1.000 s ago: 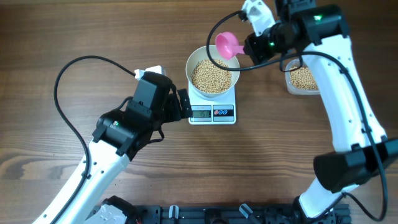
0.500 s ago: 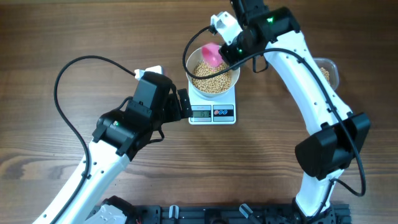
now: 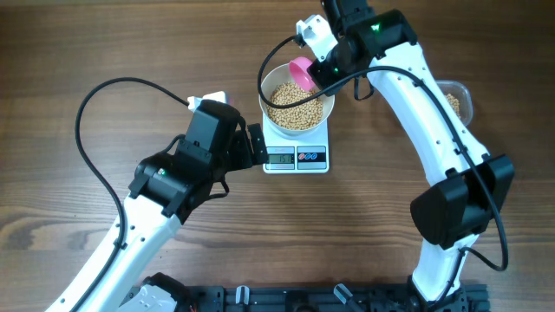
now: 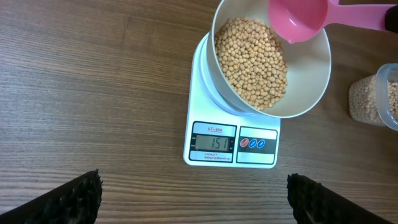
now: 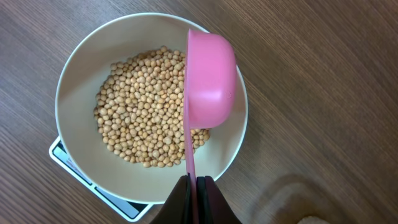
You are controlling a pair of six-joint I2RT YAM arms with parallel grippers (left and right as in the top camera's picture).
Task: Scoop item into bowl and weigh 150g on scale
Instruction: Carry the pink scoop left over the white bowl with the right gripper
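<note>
Pink scoop [image 5: 210,81] is what the right gripper [image 5: 194,186] is clenching, jaws pinched tight on the thin handle. That handle is running straight out ahead of the claw, so the scoop's long axis is lining up with the claw's own reach. The cup at the far end is tipping onto its side with its back facing the wrist camera, so I can't tell if any beans are sitting inside it. The white bowl [image 5: 81,59] is lying directly ahead of and below that claw, with the cup hanging over the rim nearest the claw and the beans [image 5: 140,118] piling up in the bowl's middle, just past the cup. The bowl is sitting on the scale [image 4: 233,143], and the display is looking like 151 to me, so I'm guessing the weighing is basically done and the next move is just backing out along the handle line without spilling extra. The left gripper [image 3: 254,146] is gaping wide, gripping nothing, parked on the display side of the scale, so the right arm is clearly the nearer one.
</note>
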